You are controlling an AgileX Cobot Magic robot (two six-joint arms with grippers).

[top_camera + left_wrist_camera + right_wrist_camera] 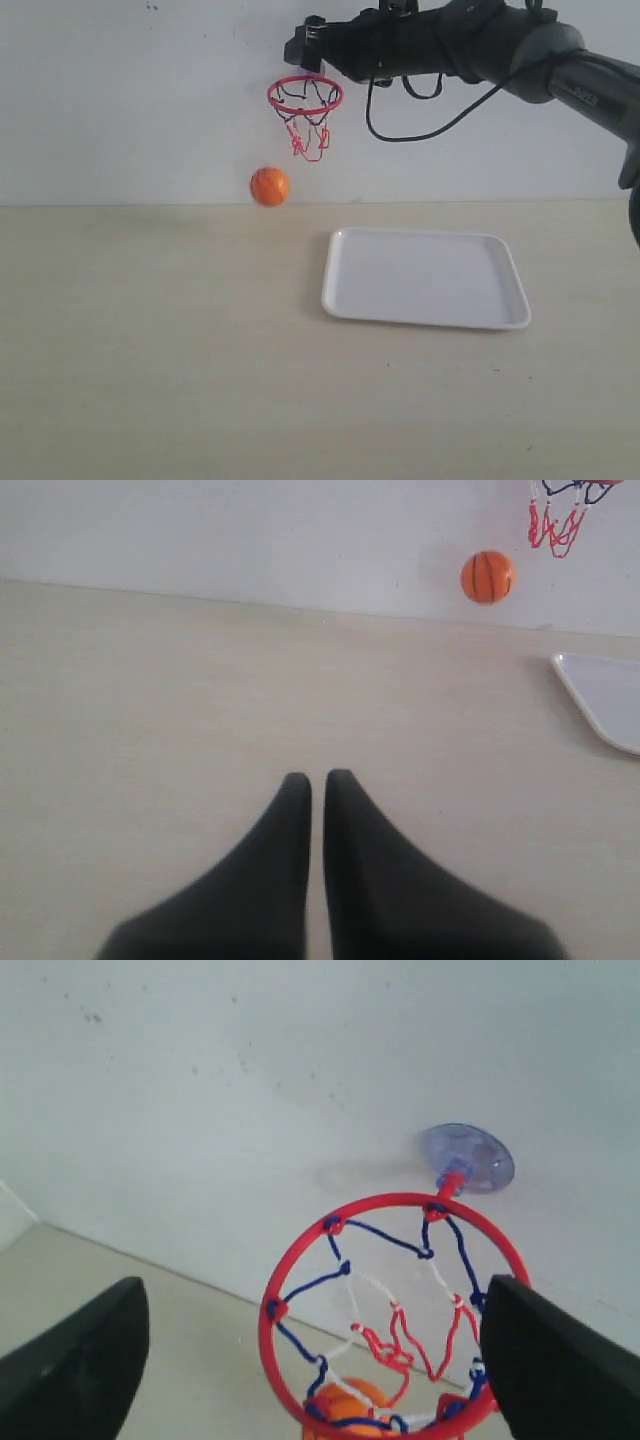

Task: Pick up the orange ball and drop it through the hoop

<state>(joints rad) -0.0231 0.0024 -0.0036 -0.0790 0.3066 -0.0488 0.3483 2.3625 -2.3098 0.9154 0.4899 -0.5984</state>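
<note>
The orange ball (269,186) is below and left of the hoop (305,94), in front of the white wall. In the left wrist view the ball (487,577) sits clear above the table's back edge, so it looks airborne. My right gripper (303,46) is just above the red ring, open and empty. Its wrist view looks down through the ring (385,1200) and net, with the right gripper (320,1360) fingers wide on either side and the ball (345,1405) seen through the net. My left gripper (317,777) is shut and empty, well above the table, far from the ball.
A white tray (425,280) lies on the beige table right of centre, and its corner shows as the tray (605,695) in the left wrist view. The hoop's clear suction cup (467,1157) sticks to the wall. A black cable (400,130) hangs under the right arm.
</note>
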